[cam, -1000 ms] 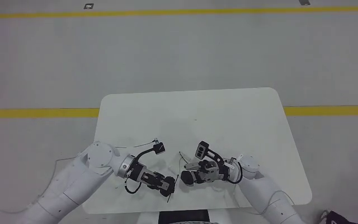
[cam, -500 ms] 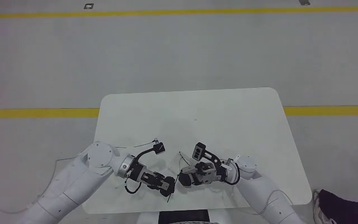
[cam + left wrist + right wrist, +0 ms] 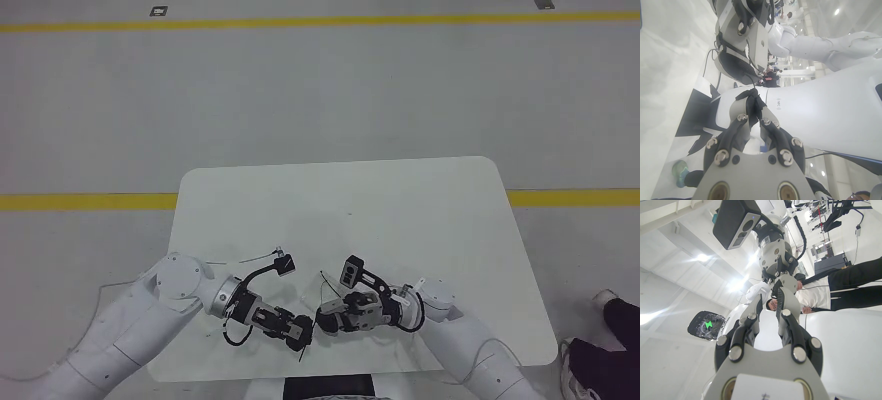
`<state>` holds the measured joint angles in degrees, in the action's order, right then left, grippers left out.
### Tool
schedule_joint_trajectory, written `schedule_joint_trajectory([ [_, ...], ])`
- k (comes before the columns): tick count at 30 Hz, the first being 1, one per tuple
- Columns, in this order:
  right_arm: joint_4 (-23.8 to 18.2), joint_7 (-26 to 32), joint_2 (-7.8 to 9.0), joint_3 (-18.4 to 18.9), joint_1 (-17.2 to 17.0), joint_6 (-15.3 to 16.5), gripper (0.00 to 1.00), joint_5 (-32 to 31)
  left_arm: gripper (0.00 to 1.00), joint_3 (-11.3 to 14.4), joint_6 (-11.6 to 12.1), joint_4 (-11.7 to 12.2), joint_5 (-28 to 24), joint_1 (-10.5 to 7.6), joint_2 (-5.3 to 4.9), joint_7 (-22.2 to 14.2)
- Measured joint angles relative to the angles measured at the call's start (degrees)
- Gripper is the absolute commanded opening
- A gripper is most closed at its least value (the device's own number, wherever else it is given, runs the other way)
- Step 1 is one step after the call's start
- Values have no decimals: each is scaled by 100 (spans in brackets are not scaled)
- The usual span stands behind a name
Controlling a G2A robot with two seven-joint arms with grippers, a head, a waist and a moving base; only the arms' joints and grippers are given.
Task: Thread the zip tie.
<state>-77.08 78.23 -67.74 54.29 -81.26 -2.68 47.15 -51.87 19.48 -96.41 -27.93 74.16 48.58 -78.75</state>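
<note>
Over table point(image 3: 400, 200) front: left tool point(image 3: 753, 94) pinches zip tie point(image 3: 750, 81) beside right tool point(image 3: 769, 292).

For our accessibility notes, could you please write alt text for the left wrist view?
The left claw, its tips bound in dark wrapping, is closed on the thin black zip tie, which runs on to a padded finger of the right claw close ahead. Both claws face each other, tip to tip.
</note>
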Motion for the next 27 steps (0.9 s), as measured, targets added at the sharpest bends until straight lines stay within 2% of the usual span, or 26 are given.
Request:
schedule_joint_trajectory([
  [20,11,-154,-6,-141,75,217,7,-26,0,0,0,0,0,0,0,0],
  [24,9,-142,-2,-151,82,244,0,-16,0,0,0,0,0,0,0,0],
  [27,4,-128,2,-157,87,256,0,-9,0,0,0,0,0,0,0,0],
])
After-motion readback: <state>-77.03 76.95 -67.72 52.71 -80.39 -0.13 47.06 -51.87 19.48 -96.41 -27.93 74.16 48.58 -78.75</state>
